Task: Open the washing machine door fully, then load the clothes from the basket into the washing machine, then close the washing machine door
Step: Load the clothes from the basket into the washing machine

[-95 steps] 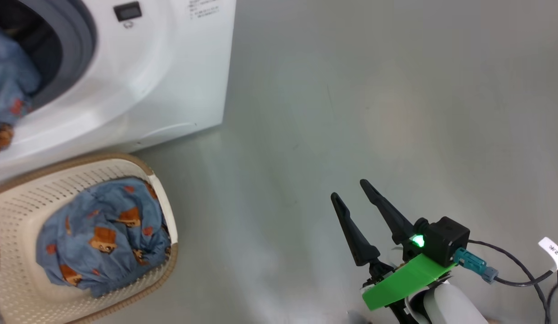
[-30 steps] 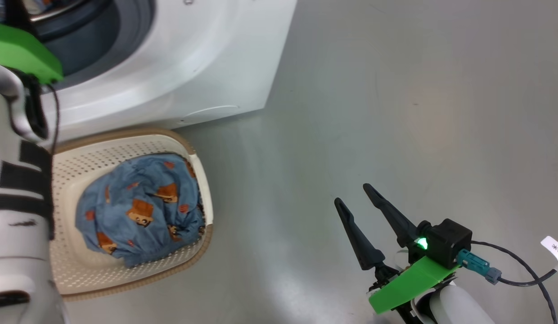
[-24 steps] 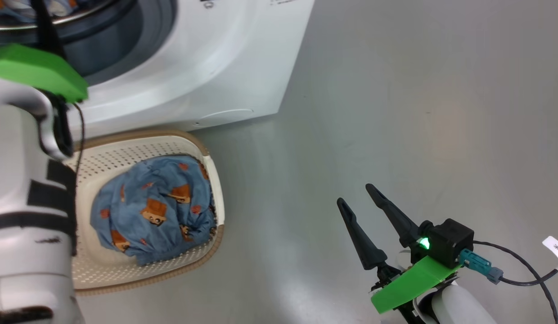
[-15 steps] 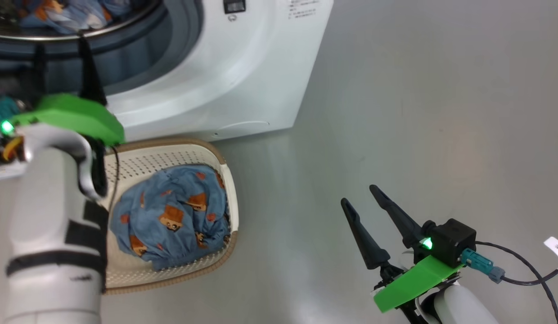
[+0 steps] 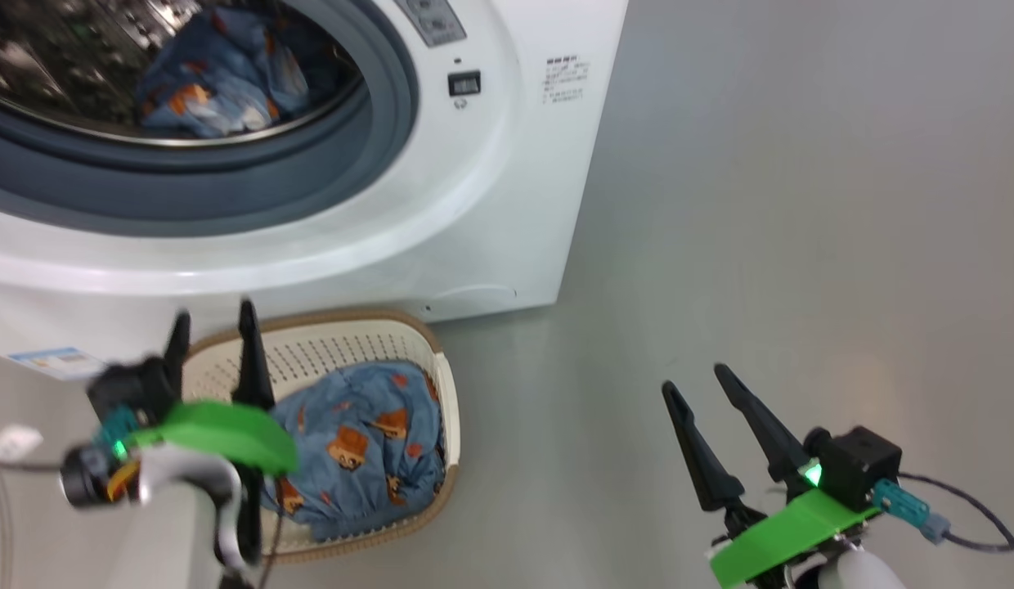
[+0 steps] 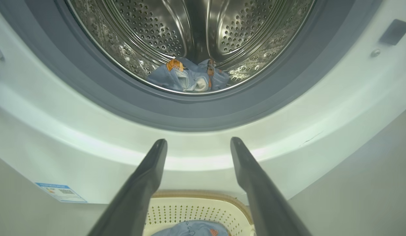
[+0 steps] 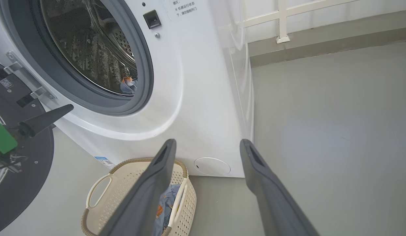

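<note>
The left gripper (image 5: 213,311) is held empty and parted, up near the basket (image 5: 335,331), where some of the clothes (image 5: 368,433) are bundled just below it. Beyond its tips another garment (image 5: 221,74) is seen in the drum (image 6: 190,26) of the washing machine (image 5: 491,204); the right gripper (image 5: 693,378), also spread, is raised well to its right.
</note>
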Motion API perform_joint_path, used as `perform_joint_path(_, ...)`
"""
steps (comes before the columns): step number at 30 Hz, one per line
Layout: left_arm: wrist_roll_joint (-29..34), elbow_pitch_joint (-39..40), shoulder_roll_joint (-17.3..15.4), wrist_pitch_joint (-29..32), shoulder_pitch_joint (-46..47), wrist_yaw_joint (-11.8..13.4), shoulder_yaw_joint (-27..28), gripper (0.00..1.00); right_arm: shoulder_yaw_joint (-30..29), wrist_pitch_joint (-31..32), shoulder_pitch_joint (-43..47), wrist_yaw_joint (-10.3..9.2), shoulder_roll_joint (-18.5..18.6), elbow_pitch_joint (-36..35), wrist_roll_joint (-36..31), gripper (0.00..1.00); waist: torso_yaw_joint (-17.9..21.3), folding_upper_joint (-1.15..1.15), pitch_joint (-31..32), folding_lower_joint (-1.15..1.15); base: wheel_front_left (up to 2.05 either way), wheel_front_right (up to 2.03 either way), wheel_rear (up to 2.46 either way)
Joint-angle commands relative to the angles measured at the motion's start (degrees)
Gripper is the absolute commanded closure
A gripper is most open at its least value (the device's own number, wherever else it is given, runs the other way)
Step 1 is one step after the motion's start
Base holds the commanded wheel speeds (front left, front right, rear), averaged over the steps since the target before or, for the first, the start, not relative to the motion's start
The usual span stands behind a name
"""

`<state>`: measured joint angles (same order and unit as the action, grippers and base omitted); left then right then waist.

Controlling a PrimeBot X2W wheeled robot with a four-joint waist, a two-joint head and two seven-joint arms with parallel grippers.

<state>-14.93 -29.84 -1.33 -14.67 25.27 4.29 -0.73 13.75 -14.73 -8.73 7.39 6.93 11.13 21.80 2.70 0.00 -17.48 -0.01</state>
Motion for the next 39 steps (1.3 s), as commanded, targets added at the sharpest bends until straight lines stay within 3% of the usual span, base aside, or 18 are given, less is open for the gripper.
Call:
perform_joint_path(1, -1.2, 3.6, -1.6, -0.3, -2.9, 0.6, 0.2, 0.00, 0.5, -0.3, 1.6, 0.10, -0.3, -1.1, -0.4, 0.00, -0.9, 0.00, 3.8, 0.01, 0.00, 0.00, 0.00)
perform_joint_path(6, -3.1, 9.9, -1.6, -0.3, -10.9, 2.9, -2.3, 0.00, -1.1, -0.3, 4.0, 0.10, -0.4, -1.0, -0.9, 0.00, -1.6, 0.00, 7.5, 0.01, 0.00, 0.00, 0.00)
perform_joint_path(17, -4.7, 20.2, -1.5, -0.3, -24.1, 6.5, -2.5, 0.00, -2.7, -0.3, 7.2, 0.10, -0.8, -1.0, -1.5, 0.00, -1.9, 0.00, 13.4, 0.01, 0.00, 0.00, 0.00)
perform_joint_path(39, -3.1, 24.3, -1.5, -0.3, -32.6, 7.9, -2.3, 0.00, -5.4, -0.3, 9.3, 0.10, -1.4, -1.5, -2.2, 0.00, -3.1, 0.00, 16.8, 0.01, 0.00, 0.00, 0.00)
